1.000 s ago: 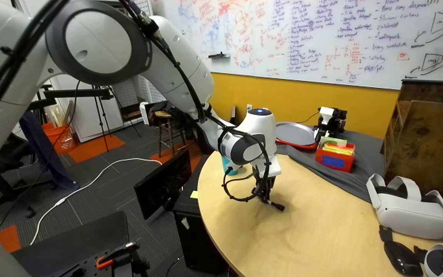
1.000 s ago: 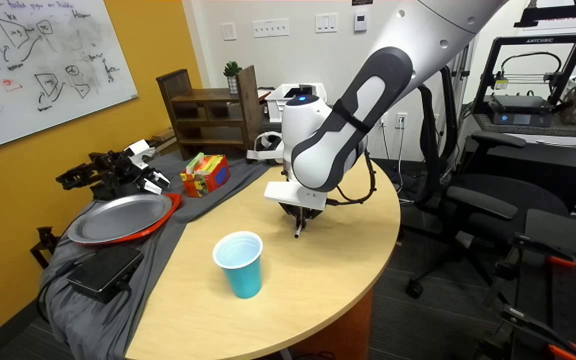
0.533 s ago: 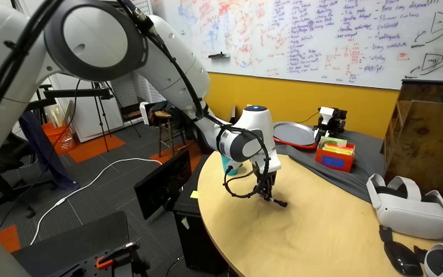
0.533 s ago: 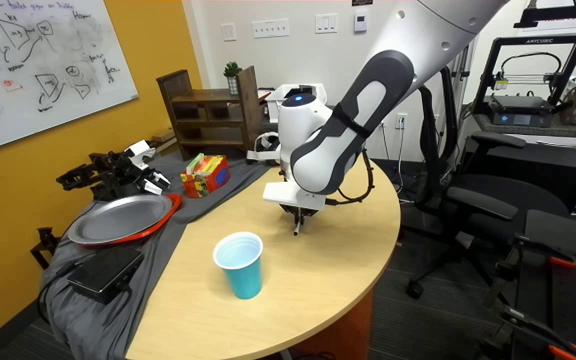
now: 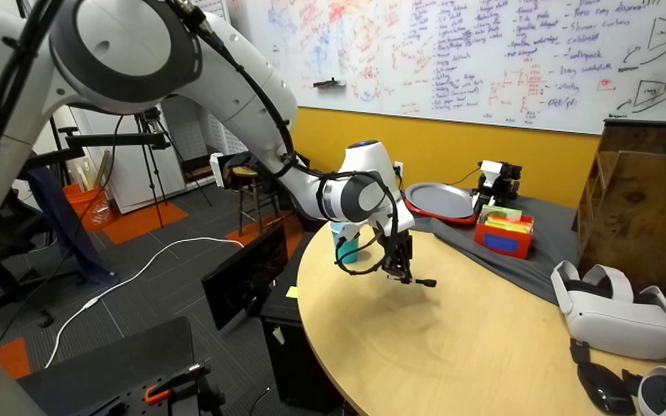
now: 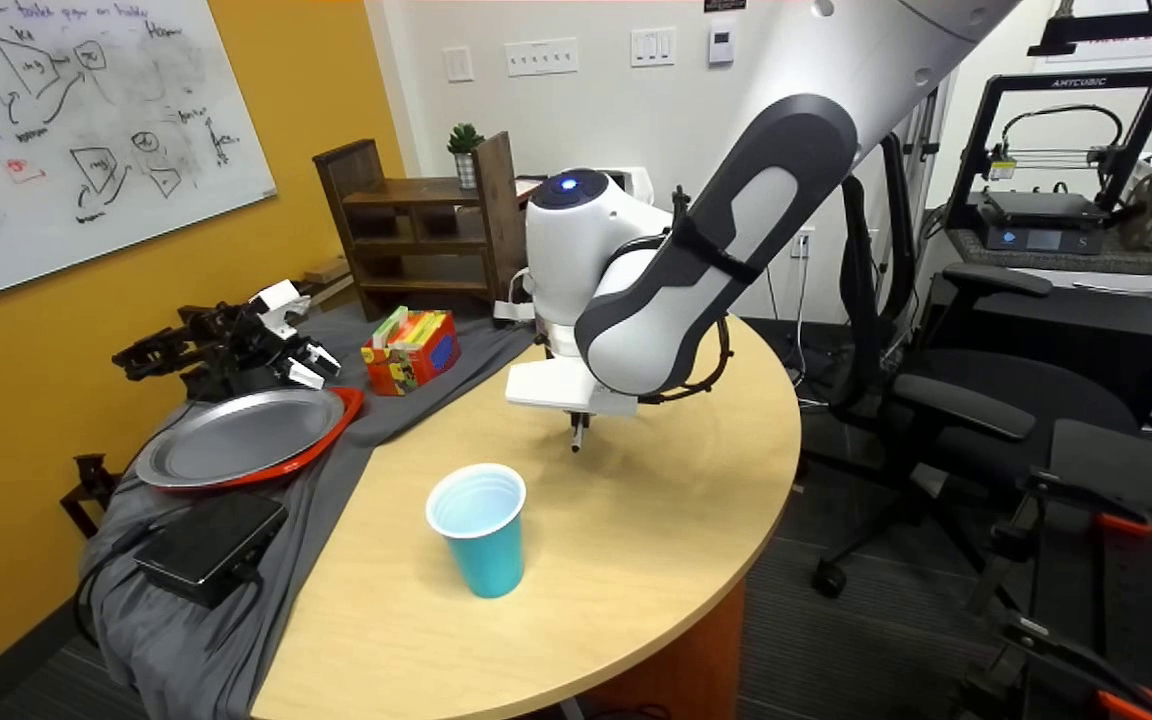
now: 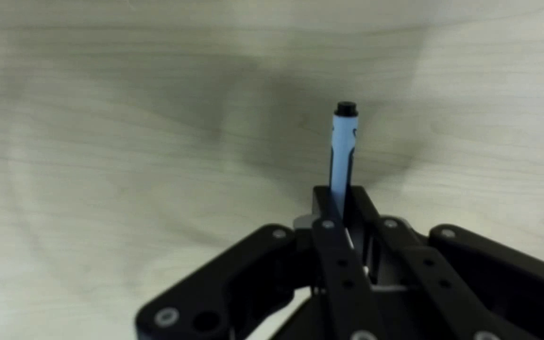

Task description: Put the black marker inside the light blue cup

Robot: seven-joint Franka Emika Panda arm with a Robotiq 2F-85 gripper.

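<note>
The slim marker with a pale barrel and black ends (image 7: 344,146) is just right of centre in the wrist view, pointing up the frame with a small black end uppermost, its lower part caught between the dark fingers (image 7: 364,208). The hand (image 7: 341,200) is narrow, pinched on the barrel and holding it. In an exterior view the marker lies nearly level, a little right of the frame's middle, a black end toward the right, and it appears clear of the round-edged, pale wood-grain worktop (image 5: 454,352). The light blue tapered plastic cup with a white rim (image 6: 491,555) stands upright on the worktop, below and left of centre in an exterior view, with the marker outside it and apart from it. The white robot arm with dark grey bands (image 6: 636,345) reaches in from the upper right there. Along the left side spreads a dark grey cloth (image 6: 156,630), bearing a round silver metal tray (image 6: 236,440) on a red dish (image 6: 350,405) and a small red box with green and yellow contents (image 6: 414,355). A white plastic headset (image 5: 616,326) rests at the lower right of the frame in an exterior view.
</note>
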